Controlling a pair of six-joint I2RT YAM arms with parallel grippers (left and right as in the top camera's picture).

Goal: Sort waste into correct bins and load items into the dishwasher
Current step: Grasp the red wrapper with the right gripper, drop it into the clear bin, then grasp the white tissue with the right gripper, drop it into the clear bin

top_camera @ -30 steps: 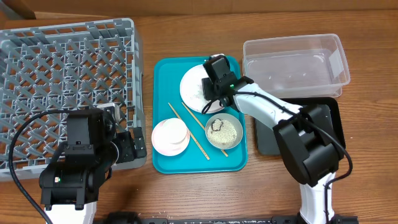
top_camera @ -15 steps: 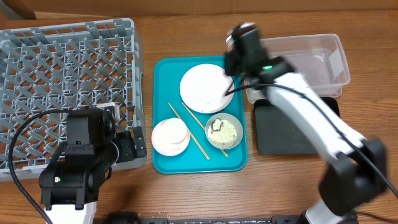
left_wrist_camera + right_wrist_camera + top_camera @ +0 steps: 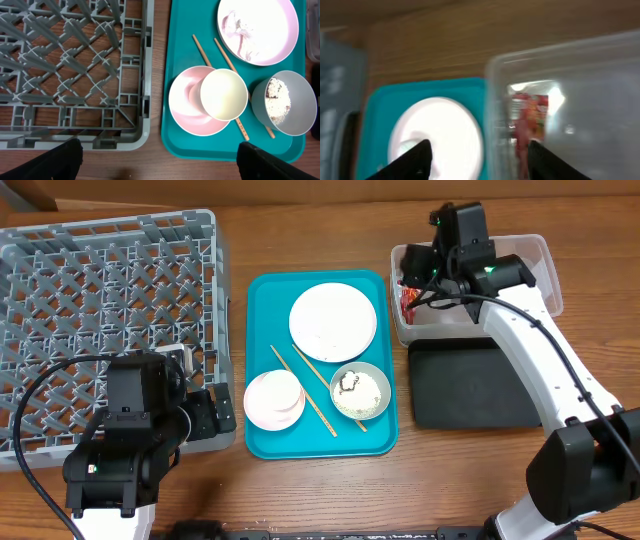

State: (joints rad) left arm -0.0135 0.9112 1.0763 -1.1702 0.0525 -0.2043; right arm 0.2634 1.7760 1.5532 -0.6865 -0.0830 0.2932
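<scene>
**Wrapper binned, dishes not yet loaded**

At the left, the grey dish rack (image 3: 110, 220) stands with nothing in it. The left gripper (image 3: 160, 155) hovers by its near right corner. Its fingers are spread wide and grasp nothing, probably so the arm can reach the dishes next door.

In the middle, the teal tray (image 3: 262, 310) carries all the tableware. The white plate (image 3: 333, 321) sits at the back, with a crumpled whitish scrap on it. Two chopsticks (image 3: 300, 386) lie slantwise in front of it. The small white cup (image 3: 224, 95) rests in the pink bowl (image 3: 185, 107). The grey-green bowl (image 3: 360, 390) holds rice (image 3: 276, 107) and a brown bit (image 3: 272, 90), so it seems to need emptying before racking.

At the right, the red wrapper (image 3: 406, 300) lies inside the clear tub (image 3: 520, 242) at its left end. The right gripper (image 3: 481, 150) hangs above that end. Its fingers are parted and released, with nothing between them. The black tray (image 3: 470, 390) lies bare just in front of the tub.
</scene>
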